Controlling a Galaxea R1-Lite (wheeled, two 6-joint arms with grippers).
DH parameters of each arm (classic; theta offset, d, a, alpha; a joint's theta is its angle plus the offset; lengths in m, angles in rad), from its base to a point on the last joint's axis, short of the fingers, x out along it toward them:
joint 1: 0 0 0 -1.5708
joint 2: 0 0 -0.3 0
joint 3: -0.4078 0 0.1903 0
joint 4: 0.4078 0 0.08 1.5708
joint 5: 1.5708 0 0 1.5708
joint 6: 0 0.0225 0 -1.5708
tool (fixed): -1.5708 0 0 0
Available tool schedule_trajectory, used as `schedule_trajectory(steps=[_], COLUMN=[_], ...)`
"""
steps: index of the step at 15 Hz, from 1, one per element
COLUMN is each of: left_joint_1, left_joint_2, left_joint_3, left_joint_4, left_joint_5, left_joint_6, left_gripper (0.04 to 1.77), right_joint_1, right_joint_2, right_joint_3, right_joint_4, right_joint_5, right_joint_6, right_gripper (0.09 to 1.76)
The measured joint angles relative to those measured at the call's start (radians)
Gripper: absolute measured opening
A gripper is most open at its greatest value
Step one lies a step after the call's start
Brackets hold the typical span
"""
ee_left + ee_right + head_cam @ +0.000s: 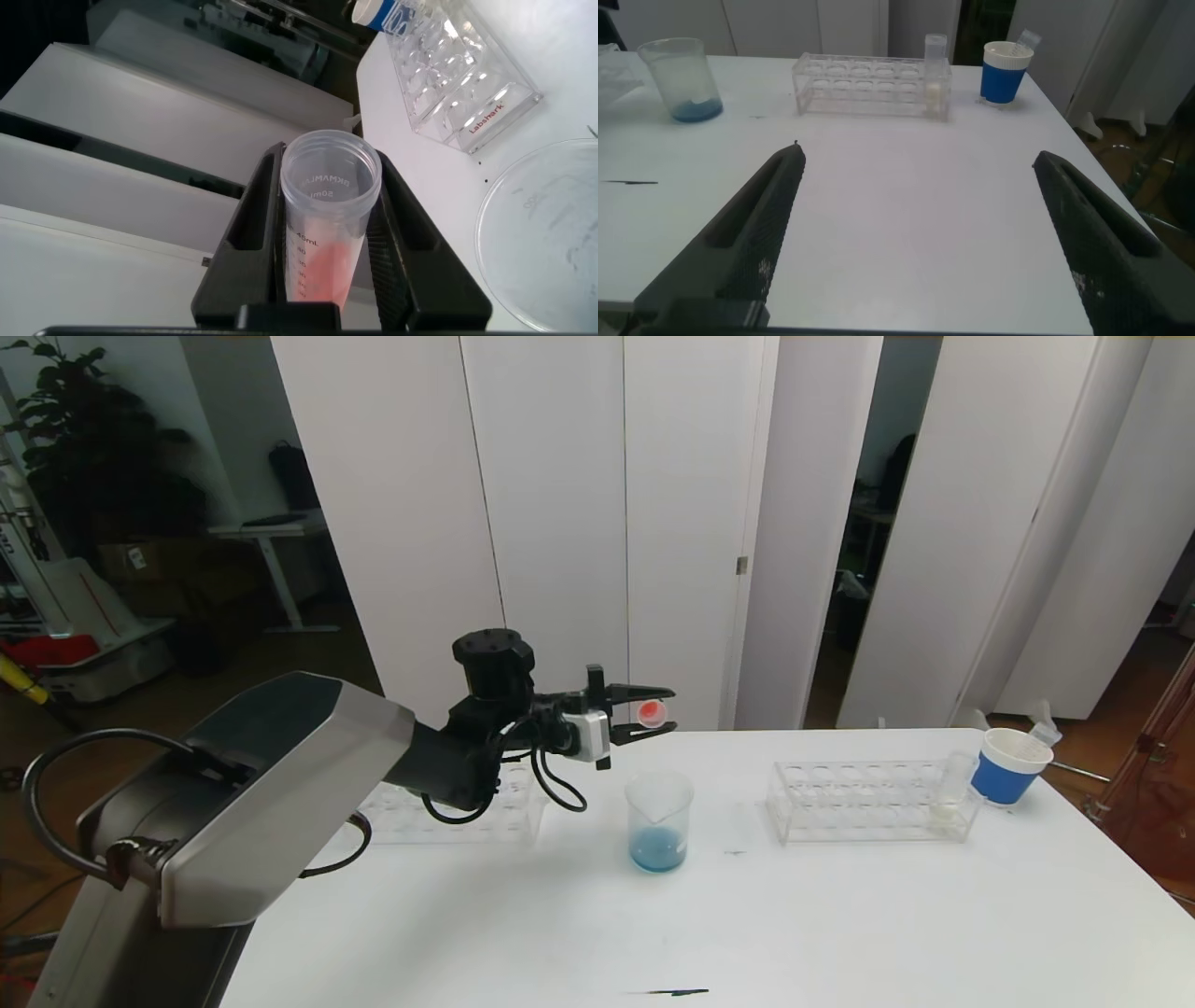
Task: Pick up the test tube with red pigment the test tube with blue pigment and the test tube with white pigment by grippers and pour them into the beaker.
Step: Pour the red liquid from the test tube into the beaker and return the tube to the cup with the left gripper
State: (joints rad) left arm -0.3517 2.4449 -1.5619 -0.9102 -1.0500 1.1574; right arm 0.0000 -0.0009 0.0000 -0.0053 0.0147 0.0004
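Red tube (651,711) high above beaker (659,821) rim

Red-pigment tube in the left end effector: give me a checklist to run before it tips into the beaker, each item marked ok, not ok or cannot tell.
1. Left end effector shut on the test tube with red pigment: ok.
2. Red liquid in the tube, unpoured: ok.
3. Tube mouth over the beaker: not ok in the head view, the tube sits higher and farther back; exact offset cannot tell.
4. Beaker upright, blue liquid at its bottom: ok.
5. Test tube with white pigment upright in the right-hand rack: ok.
6. Right end effector open above bare table, clear of the beaker: ok.
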Motion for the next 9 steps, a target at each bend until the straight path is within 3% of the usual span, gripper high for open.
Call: schedule_trajectory(steps=[9], left_joint_1=[0.002], left_joint_2=[0.053], left_joint_3=[-0.013], left_joint_4=[-0.109], left_joint_5=[0.004], left_joint_6=[0.088], left_gripper=[0.58], right_joint_1=[0.0], right_joint_2=[0.0], right_joint_3=[0.0], right_joint_4=[0.0], right_joint_5=[0.0], right_joint_6=[0.0], right_gripper=[1.75])
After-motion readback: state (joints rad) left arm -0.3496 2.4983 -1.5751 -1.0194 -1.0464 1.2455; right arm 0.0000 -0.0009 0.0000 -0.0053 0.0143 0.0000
